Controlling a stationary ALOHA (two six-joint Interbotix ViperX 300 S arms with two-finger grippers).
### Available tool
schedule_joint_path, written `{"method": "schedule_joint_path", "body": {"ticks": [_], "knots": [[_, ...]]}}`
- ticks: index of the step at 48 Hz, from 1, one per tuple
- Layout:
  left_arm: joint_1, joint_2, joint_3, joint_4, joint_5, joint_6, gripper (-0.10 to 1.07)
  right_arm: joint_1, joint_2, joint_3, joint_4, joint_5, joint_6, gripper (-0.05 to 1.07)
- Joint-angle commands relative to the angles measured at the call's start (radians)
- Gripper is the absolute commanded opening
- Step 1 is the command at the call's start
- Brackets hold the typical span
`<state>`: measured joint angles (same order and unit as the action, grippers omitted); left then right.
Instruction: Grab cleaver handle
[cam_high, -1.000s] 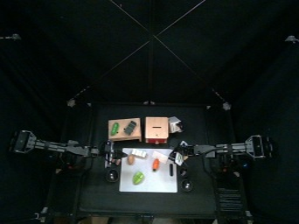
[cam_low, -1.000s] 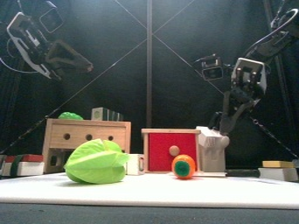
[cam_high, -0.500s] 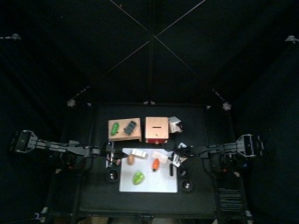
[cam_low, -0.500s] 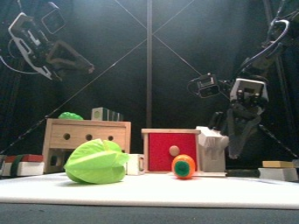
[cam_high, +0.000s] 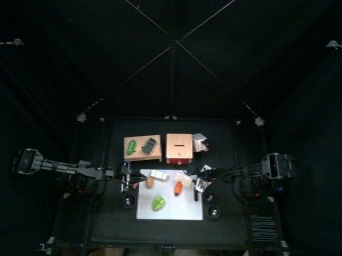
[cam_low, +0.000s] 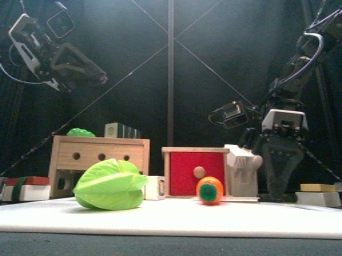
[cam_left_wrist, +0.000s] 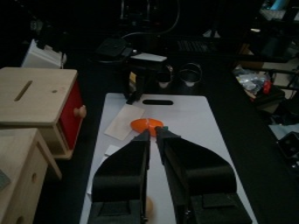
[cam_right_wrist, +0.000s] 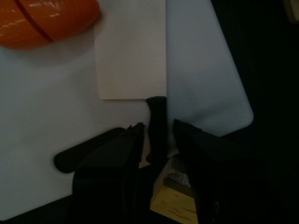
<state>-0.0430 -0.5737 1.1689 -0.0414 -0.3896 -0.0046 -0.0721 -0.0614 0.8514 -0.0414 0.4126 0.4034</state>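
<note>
The cleaver lies flat on the white cutting board (cam_right_wrist: 47, 114), its pale blade (cam_right_wrist: 131, 52) beside an orange toy vegetable (cam_right_wrist: 47, 22). Its black handle (cam_right_wrist: 156, 109) runs straight back between the jaws of my right gripper (cam_right_wrist: 158, 131). Those jaws stand open, one on each side of the handle, with a gap on both sides. In the front view the right gripper (cam_low: 281, 185) hangs low at the board. My left gripper (cam_low: 80, 70) stays high at the left, its jaws parted by a narrow slit (cam_left_wrist: 153, 140) and empty.
A wooden box (cam_low: 96, 155) and a red-faced box (cam_low: 197, 165) stand at the back of the table. A green toy vegetable (cam_low: 110, 186), a small white box (cam_low: 155, 187) and an orange-and-green toy (cam_low: 209, 189) sit in front of them.
My right arm has come down to the board and its jaws have opened around the cleaver handle. The left jaws have parted slightly; that arm has hardly moved.
</note>
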Motion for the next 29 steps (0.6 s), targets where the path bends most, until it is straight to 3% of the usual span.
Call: {"method": "schedule_joint_path", "body": {"ticks": [1,10,24,29], "knots": [[-0.002,0.000,-0.023,0.000,-0.011,0.002,0.56,-0.002,-0.005,-0.018,-0.002,0.008,0.000,0.72],[-0.002,0.000,-0.021,0.000,-0.011,0.000,0.56,-0.003,0.011,-0.020,0.000,0.018,0.000,0.70],[-0.002,0.000,-0.021,-0.002,-0.011,0.000,0.56,0.021,-0.002,-0.040,-0.035,0.060,0.000,0.42],[-0.002,0.000,-0.021,-0.002,-0.011,0.000,0.56,0.037,-0.017,-0.055,-0.052,0.078,0.000,0.40]]}}
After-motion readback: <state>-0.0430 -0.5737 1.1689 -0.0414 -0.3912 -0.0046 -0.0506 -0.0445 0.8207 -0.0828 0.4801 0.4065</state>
